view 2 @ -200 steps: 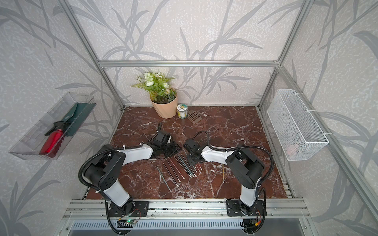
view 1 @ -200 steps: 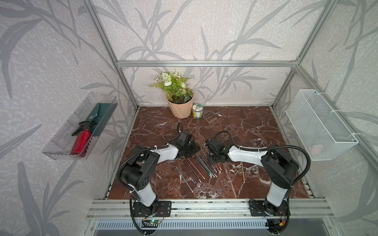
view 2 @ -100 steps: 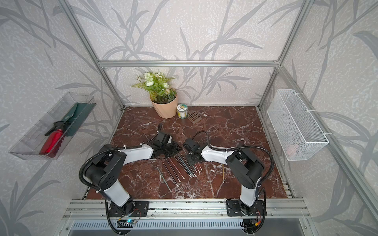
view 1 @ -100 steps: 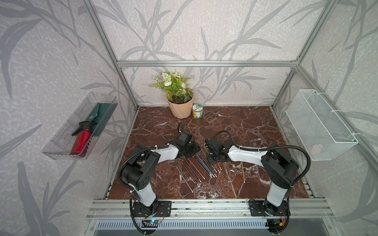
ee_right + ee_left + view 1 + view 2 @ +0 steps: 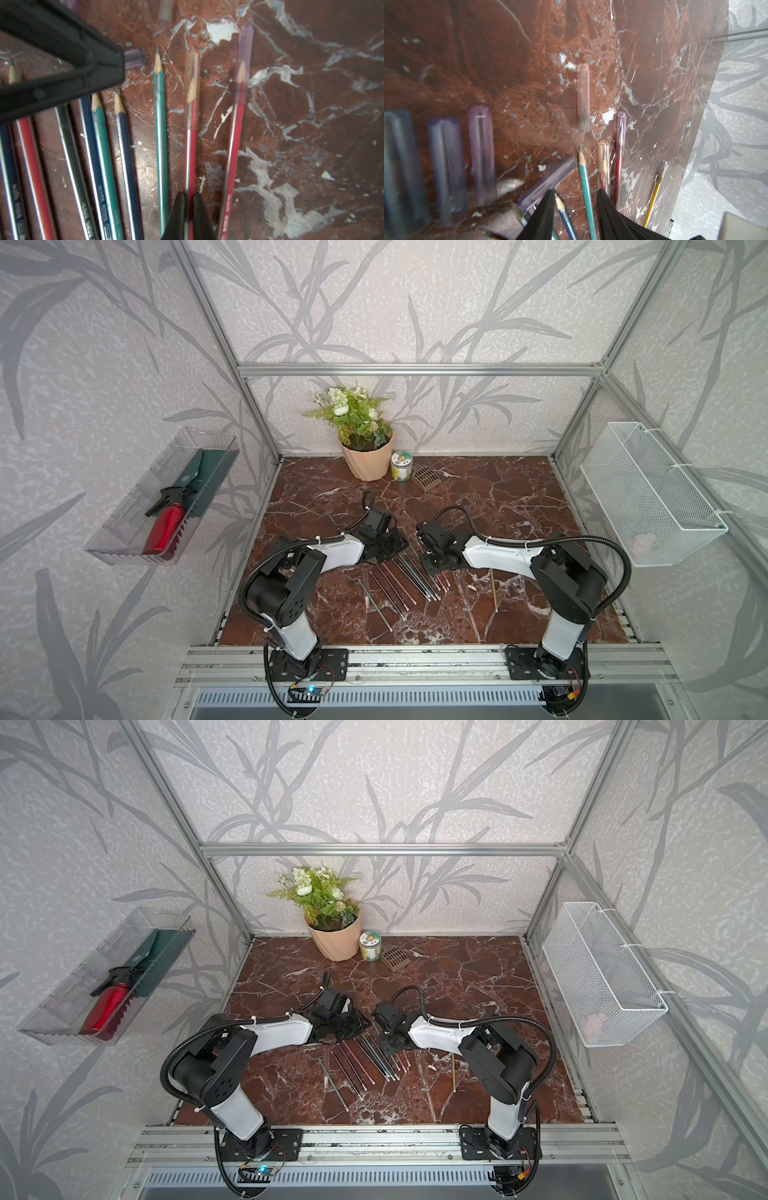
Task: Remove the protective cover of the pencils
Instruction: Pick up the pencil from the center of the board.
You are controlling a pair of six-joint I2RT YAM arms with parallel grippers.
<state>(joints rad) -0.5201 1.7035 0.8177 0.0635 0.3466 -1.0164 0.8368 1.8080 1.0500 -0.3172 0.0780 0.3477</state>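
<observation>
While the right fingers (image 5: 179, 212) pinch the red pencil (image 5: 190, 158) on the table (image 5: 311, 104), probably to steady it, the left fingers (image 5: 544, 218) hover half spread near its orange cap (image 5: 192, 62), ready for pulling.

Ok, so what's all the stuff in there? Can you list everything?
pencils: about ten, red, green, blue, black, mid table
yellow pencil: one, apart, nearer the right arm
fitted caps: three, orange, purple, clear, on two red pencils and the yellow one
loose caps: about five, purple, blue, pink, on the table beyond the pencil tips
flower pot: one, peach, white flowers, back of table
jar: one, pale, beside the pot
slotted block: one, brown, beside the jar
clear tray: one, left wall
spray bottle: one, red, in the tray
dark green tool: one, in the tray
wire basket: one, white, right wall
table: one, red-brown marble
left gripper: black, open, over pencil tips
right gripper: black, shut on a red pencil
</observation>
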